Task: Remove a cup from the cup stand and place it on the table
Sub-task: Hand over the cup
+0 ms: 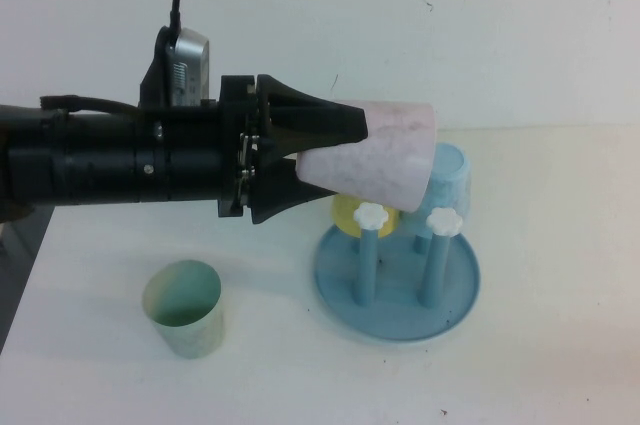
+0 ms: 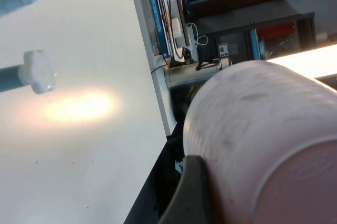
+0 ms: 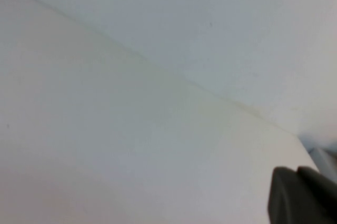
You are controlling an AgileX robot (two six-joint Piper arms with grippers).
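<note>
My left gripper (image 1: 330,150) is shut on the pale pink-white cup (image 1: 378,155) and holds it on its side in the air, above and just left of the cup stand (image 1: 400,322). The cup's mouth faces right. In the left wrist view the cup (image 2: 263,129) fills the lower right of the frame beside one black finger (image 2: 192,195). The stand is a round blue tray with blue pegs; two white flower caps (image 1: 371,215) (image 1: 444,221) stand bare. My right gripper (image 3: 301,196) shows only in the right wrist view, its dark fingertips together over the white table (image 3: 105,129).
A yellow cup (image 1: 347,213) and a pale blue cup (image 1: 452,180) sit on the stand's far pegs. A pale green cup (image 1: 184,307) stands upright on the table (image 1: 560,345), front left of the stand. The table's left edge is near the arm.
</note>
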